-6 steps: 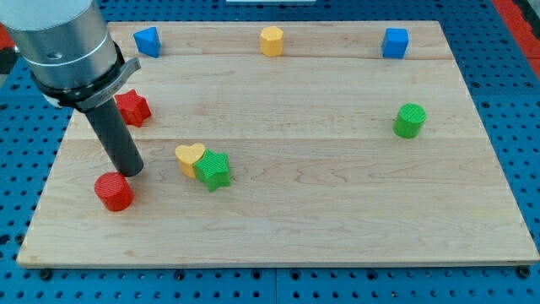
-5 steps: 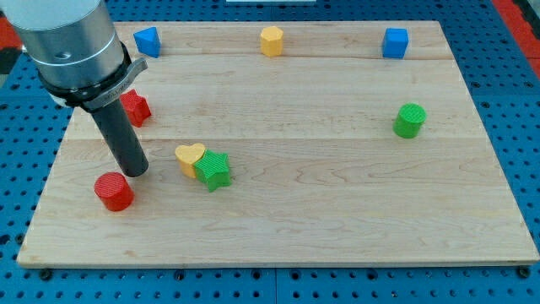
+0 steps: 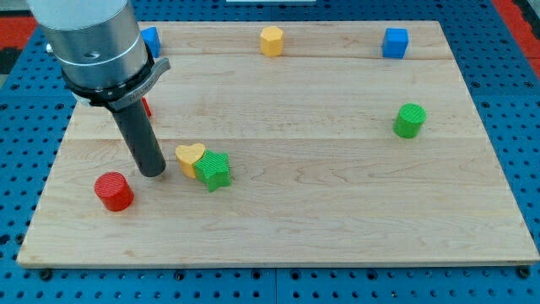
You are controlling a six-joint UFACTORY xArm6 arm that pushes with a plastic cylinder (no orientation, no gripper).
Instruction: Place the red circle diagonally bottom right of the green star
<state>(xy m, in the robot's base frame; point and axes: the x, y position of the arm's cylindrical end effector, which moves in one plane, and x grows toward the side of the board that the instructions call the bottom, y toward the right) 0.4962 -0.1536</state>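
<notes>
The red circle point(image 3: 113, 191) lies on the wooden board point(image 3: 321, 211) at the view's lower left. The green star point(image 3: 213, 170) lies to its right, touching a yellow heart point(image 3: 189, 157) on the star's upper left. My tip point(image 3: 153, 172) stands on the board between the red circle and the yellow heart, up and to the right of the circle, with a small gap to each.
A red block point(image 3: 145, 107) is mostly hidden behind the arm. A blue block point(image 3: 151, 38), a yellow block point(image 3: 271, 40) and a blue cube point(image 3: 395, 42) line the view's top edge. A green cylinder point(image 3: 410, 120) stands at the right.
My tip has slid to the view's right, away from the red circle and toward the yellow heart. The arm now covers most of the red block. No block moved.
</notes>
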